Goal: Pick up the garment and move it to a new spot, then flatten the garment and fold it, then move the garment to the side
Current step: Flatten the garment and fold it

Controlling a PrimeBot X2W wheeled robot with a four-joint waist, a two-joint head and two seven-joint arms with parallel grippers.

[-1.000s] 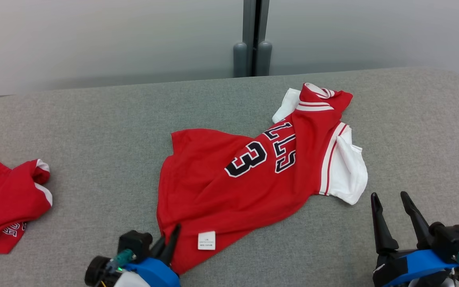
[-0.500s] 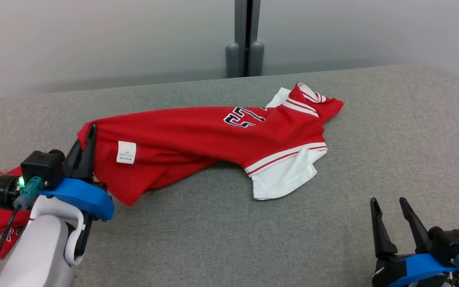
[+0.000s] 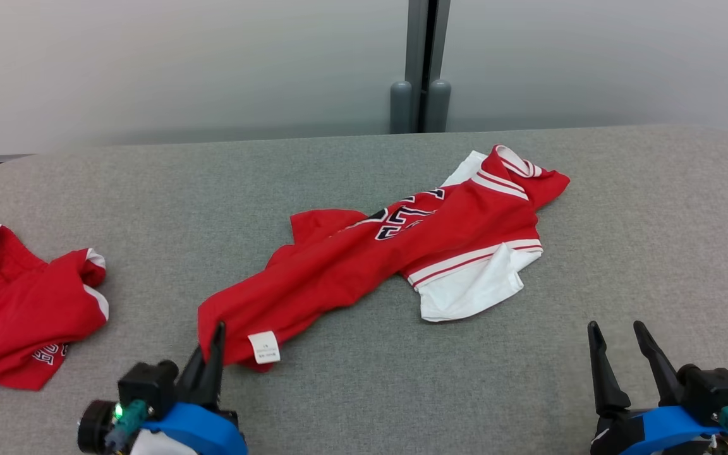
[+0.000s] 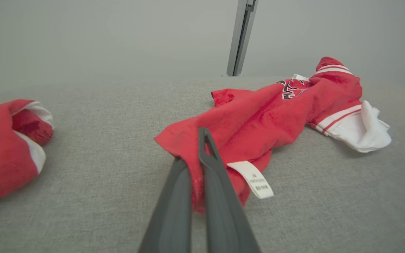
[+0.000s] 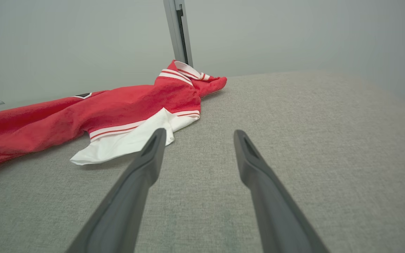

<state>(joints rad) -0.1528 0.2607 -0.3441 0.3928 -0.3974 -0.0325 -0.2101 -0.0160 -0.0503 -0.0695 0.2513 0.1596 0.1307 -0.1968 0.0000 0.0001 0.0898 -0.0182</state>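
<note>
Jersey (image 3: 395, 253), red with white sleeves, lies bunched in a long diagonal strip on the grey table (image 3: 402, 392), collar end far right, hem corner near left with a white tag (image 3: 264, 347) showing. Left gripper (image 3: 215, 335) I see clamped on that hem corner, red cloth pinched between its fingers just beside the tag; right gripper (image 3: 614, 328) I see spread wide and holding nothing at my lower right, near the white sleeve (image 3: 471, 294) but apart from it. Second red garment (image 3: 23, 316) sits crumpled at the table's left edge, well apart from the jersey.
</note>
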